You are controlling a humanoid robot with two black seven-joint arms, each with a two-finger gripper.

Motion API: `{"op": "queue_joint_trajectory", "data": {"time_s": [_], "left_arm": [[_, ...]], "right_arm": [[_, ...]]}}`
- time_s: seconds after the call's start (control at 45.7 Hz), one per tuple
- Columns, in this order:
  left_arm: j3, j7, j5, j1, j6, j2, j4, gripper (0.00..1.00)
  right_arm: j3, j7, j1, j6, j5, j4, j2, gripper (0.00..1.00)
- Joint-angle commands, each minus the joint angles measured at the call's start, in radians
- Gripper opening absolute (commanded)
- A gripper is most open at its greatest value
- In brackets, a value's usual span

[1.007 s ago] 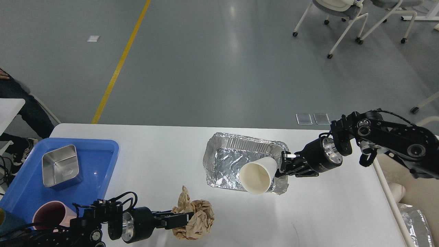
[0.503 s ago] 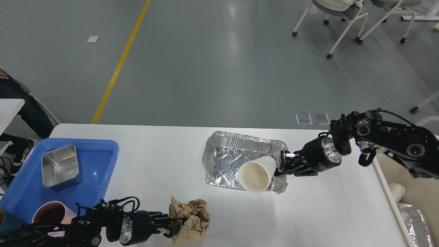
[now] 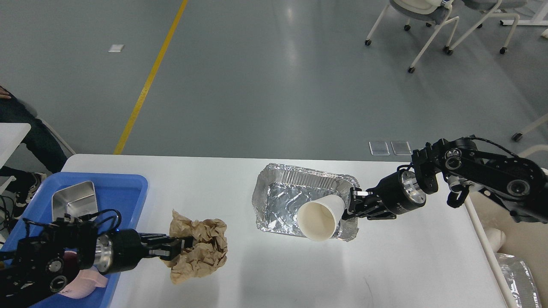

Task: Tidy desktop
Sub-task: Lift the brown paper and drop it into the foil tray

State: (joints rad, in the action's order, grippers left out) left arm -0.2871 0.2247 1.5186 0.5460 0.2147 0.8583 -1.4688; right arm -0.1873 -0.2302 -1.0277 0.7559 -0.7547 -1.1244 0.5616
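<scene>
The white desktop (image 3: 406, 265) fills the lower part of the view. My left gripper (image 3: 182, 244) is shut on a crumpled brown paper wad (image 3: 198, 250) and holds it just right of the blue tray (image 3: 122, 192). My right gripper (image 3: 349, 204) is shut on the base of a white paper cup (image 3: 319, 217). The cup is tipped on its side with its mouth toward me, over the front right corner of a crumpled foil tray (image 3: 282, 196).
The blue tray at the left holds a steel square container (image 3: 73, 198) and a pink cup (image 3: 87, 284), partly hidden by my left arm. A cream bin (image 3: 520, 239) with foil in it stands off the table's right edge. Chairs stand far back right.
My left gripper has lifted the brown paper wad and carried it left and away from me, toward the blue tray. My right gripper and the cup have barely moved.
</scene>
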Motion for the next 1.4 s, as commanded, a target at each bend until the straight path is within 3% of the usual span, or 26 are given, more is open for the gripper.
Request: {"op": "queue_joint_trajectory", "data": {"time_s": [0.0, 0.109, 0.284, 0.46, 0.635, 0.744, 0.853, 0.985, 1.247, 1.379], "left_arm": [[-0.066, 0.013, 0.0, 0.006, 0.028, 0.129, -0.113, 0.01], [-0.102, 0.016, -0.002, 0.044, 0.061, 0.202, -0.139, 0.01], [-0.217, 0.064, -0.032, 0.117, 0.153, 0.226, -0.154, 0.01], [-0.366, 0.054, -0.179, 0.328, 0.279, 0.167, -0.151, 0.02], [-0.351, 0.044, -0.21, 0.526, 0.298, 0.116, -0.123, 0.02], [-0.336, 0.03, -0.207, 0.519, 0.301, 0.07, -0.107, 0.03], [-0.235, 0.01, -0.192, 0.502, 0.293, -0.013, -0.082, 0.04], [-0.106, -0.015, -0.143, 0.485, 0.217, -0.16, -0.018, 0.05], [-0.093, -0.015, -0.083, 0.436, 0.19, -0.281, 0.073, 0.06], [-0.093, -0.016, -0.083, 0.408, 0.183, -0.315, 0.104, 0.14]], "right_arm": [[0.0, -0.001, 0.0, -0.001, 0.0, 0.0, -0.003, 0.0], [0.0, 0.0, 0.0, -0.003, 0.0, 0.0, -0.005, 0.0], [0.0, 0.0, 0.0, -0.003, 0.0, -0.002, -0.002, 0.0], [0.0, -0.001, 0.0, -0.003, 0.0, -0.003, -0.003, 0.0], [0.0, -0.001, -0.002, -0.003, 0.0, -0.002, -0.003, 0.0], [0.0, 0.0, -0.002, -0.003, 0.0, -0.002, -0.003, 0.0], [0.0, -0.001, -0.002, -0.003, 0.0, -0.002, -0.003, 0.0], [0.0, -0.001, -0.005, -0.001, 0.0, -0.003, 0.0, 0.0], [0.0, -0.001, -0.005, -0.001, 0.0, -0.006, 0.008, 0.0], [-0.004, 0.0, -0.005, -0.001, 0.0, -0.006, 0.008, 0.0]]}}
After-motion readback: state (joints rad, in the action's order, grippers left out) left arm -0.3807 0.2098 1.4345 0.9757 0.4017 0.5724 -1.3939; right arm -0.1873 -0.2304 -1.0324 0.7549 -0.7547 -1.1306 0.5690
